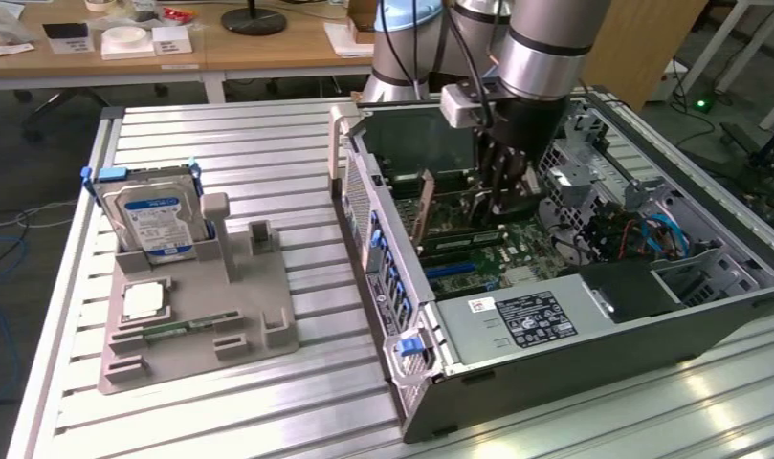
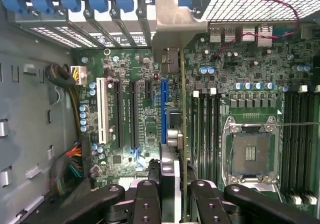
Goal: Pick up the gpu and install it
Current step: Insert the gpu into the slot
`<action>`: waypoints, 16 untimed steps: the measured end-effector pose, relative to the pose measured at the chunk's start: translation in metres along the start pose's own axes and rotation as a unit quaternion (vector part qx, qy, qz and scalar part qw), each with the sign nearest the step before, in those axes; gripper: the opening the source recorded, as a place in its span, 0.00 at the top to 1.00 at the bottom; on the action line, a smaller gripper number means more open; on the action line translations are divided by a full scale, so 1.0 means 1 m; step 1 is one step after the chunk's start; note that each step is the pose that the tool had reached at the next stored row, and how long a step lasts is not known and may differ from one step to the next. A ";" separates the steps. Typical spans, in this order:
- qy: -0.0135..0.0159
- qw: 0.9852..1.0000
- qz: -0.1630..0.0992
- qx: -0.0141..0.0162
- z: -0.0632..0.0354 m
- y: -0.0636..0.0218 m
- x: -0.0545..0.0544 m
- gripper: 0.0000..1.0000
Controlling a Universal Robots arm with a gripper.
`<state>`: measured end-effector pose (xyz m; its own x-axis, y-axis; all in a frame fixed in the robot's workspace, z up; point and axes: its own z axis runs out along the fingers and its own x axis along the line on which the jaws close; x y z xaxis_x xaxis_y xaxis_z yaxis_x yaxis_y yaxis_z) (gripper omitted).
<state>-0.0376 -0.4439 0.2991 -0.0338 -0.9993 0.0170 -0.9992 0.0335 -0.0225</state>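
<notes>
Standing on the slatted surface (image 1: 233,172), the open computer case (image 1: 540,316) has the gpu (image 2: 172,134) held inside it
Above the motherboard (image 2: 135,74) the fingers (image 2: 146,200) are clamped on the card, held edge-on beside the blue slot (image 2: 163,109), with its silver bracket (image 2: 172,29) near the rear wall. To do this well, I judge, keep the card's edge parallel to the slot and the bracket square to its opening. The wrist view gives that alignment; the exterior view gives the card's height in the case
</notes>
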 end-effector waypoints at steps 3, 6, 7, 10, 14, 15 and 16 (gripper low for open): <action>0.000 1.000 0.000 0.000 0.0035 0.0045 0.000 0.72; 0.000 1.000 0.000 0.000 0.0074 0.0064 0.001 0.72; 0.000 1.000 0.000 0.000 0.0091 0.0065 0.001 0.72; 0.000 1.000 0.000 0.000 0.0146 0.0074 0.001 0.72; 0.000 1.000 0.000 0.000 0.0205 0.0108 0.001 0.72; 0.000 1.000 0.000 0.000 0.0222 0.0121 0.001 0.72; 0.000 1.000 0.000 0.000 0.0239 0.0137 0.001 0.72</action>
<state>-0.0508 -0.4448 0.2749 -0.0338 -0.9993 0.0170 -0.9992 0.0334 -0.0225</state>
